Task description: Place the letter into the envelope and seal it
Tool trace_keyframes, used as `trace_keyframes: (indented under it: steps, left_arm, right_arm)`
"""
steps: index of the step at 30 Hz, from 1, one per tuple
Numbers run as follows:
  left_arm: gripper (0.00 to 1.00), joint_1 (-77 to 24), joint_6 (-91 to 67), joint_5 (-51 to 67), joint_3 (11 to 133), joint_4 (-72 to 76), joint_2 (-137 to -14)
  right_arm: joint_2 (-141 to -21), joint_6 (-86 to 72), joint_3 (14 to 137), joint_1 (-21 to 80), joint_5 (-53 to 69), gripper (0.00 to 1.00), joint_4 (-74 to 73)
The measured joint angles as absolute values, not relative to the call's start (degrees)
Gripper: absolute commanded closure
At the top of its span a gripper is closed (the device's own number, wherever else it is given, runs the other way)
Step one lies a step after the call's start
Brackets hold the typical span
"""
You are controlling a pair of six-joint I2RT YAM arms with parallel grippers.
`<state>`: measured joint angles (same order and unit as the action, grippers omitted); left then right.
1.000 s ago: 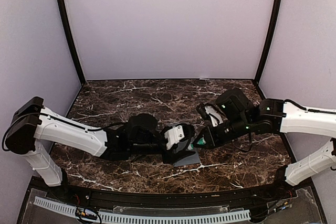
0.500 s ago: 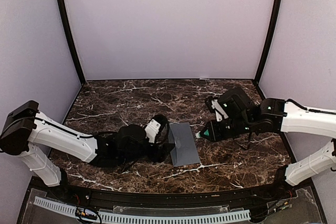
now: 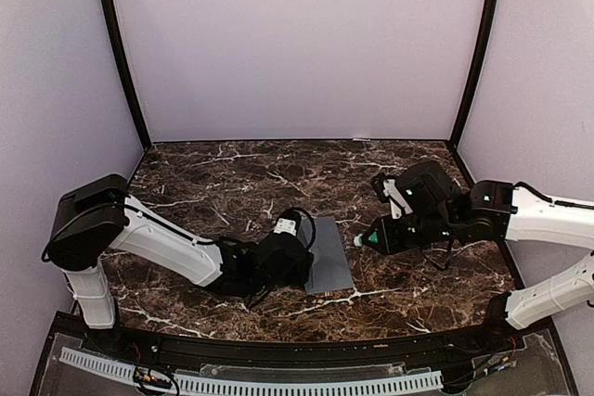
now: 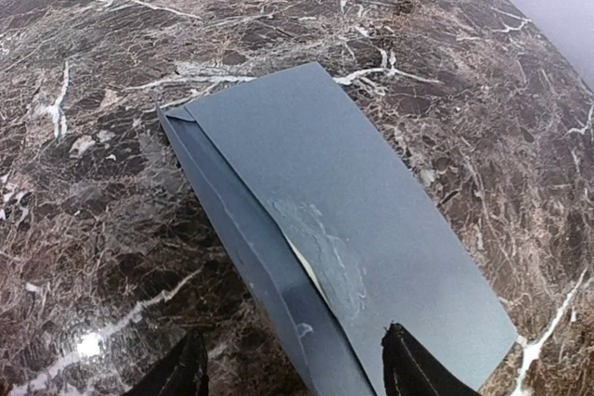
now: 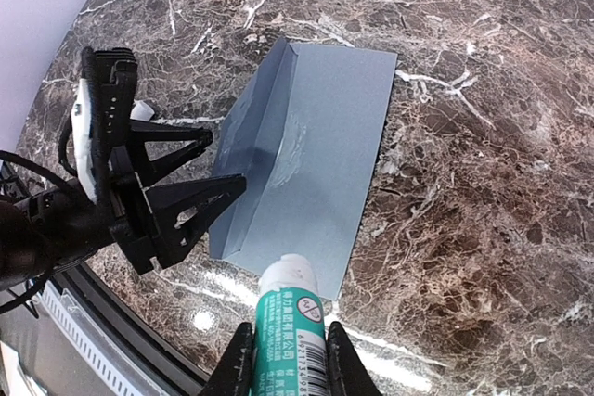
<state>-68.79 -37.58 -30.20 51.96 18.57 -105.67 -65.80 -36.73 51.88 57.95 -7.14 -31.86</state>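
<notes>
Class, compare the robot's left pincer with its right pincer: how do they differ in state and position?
The left pincer is open and empty; the right pincer is shut on the glue stick. The left pincer is at the folded edge of the envelope; the right pincer hangs off its opposite side. Both are low over the marble table.

The only print stands on the green label of the white-tipped, cylindrical plastic glue stick [image 5: 290, 312] pinched in the right gripper [image 5: 288, 364]. Lines of small white characters ( Chinese) run along the tube beside a small round emblem. Much of it is too fine and blurred to read.
</notes>
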Motion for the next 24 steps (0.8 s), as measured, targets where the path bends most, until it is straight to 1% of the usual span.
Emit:
trace_keyframes:
  steps: [4,6,8,9,11,17,24]
  left_arm:
    - [0.43,-68.79,-38.81,-31.16,54.72,16.88,-109.19]
    - [0.48,-68.79,-39.24,-31.44,55.40,16.56,-110.06]
    - [0.55,-68.79,-39.53,-31.92,55.51,16.58,-110.76]
    - [0.61,-68.79,-39.75,-32.12,55.51,16.58,-111.11]
    - [0.66,-68.79,-39.72,-32.38,55.51,16.62,-111.70]
    - [0.73,-68.79,-38.54,-32.71,55.51,17.54,-112.75]
    - [0.85,-68.79,-34.30,-32.27,55.51,19.16,-112.84]
  right_arm:
    - [-65.30,-36.75,51.22,57.95,-7.14,1.00,-31.79]
    - [-64.79,-36.75,51.18,57.95,-7.16,1.00,-31.79]
    - [-64.29,-36.75,51.18,57.95,-7.16,1.00,-31.79]
    - [-64.14,-36.75,51.18,57.95,-7.16,1.00,-31.77]
    - [-64.05,-36.75,51.18,57.95,-7.14,1.00,-31.79]
    - [-64.49,-36.71,51.11,57.95,-6.85,1.00,-31.73]
    - [-67.11,-36.67,50.85,57.95,-5.45,1.00,-31.00]
